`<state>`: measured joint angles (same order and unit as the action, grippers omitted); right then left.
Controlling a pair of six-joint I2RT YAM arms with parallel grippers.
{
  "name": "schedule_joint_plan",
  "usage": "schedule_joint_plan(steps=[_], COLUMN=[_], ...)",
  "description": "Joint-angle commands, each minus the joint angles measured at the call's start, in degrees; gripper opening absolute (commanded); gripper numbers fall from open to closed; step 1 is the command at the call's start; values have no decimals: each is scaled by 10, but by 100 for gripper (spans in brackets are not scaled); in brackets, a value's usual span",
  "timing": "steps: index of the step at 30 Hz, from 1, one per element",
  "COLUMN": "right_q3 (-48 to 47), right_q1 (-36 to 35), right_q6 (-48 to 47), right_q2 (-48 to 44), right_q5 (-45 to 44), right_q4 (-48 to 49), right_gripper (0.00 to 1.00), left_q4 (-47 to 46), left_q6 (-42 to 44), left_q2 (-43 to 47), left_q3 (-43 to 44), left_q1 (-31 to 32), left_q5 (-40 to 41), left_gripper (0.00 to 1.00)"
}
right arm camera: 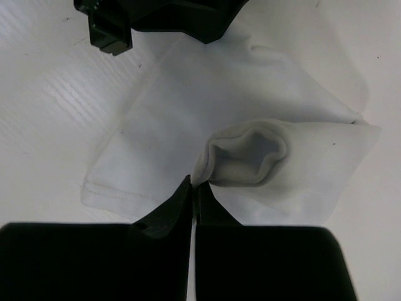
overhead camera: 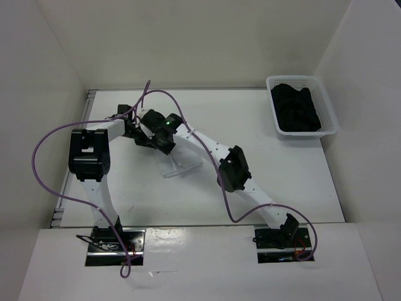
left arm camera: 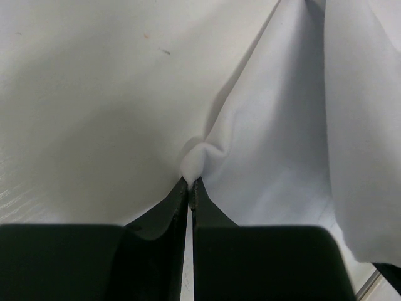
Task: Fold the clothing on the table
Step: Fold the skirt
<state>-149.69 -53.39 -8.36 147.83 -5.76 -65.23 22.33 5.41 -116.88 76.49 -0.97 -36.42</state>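
Left-centre of flat white matte table (overhead camera: 301, 175): thin white wrinkled garment (right arm camera: 175, 125) pinched at both ends, left gripper (left arm camera: 190, 183) shut on a small nub, right gripper (right arm camera: 193, 185) on a rolled hem, cloth spreading between them.

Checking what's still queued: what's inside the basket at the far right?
A crumpled black garment fills the white mesh basket. It covers the basket's floor, so anything beneath it cannot be seen.
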Motion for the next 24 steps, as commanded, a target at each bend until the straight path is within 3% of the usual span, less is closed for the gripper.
schedule_joint_plan(steps=[1,24], right_q3=[-39,-92], right_q1=[-8,-8], right_q6=[7,29], right_q2=[10,48], right_q5=[4,-17], right_q4=[3,13], right_gripper=[0,0], left_q4=[19,19], left_q6=[-4,-4], left_q2=[16,16], left_q3=[-13,-13], left_q1=[3,3], left_q5=[-16,-16], left_gripper=[6,6])
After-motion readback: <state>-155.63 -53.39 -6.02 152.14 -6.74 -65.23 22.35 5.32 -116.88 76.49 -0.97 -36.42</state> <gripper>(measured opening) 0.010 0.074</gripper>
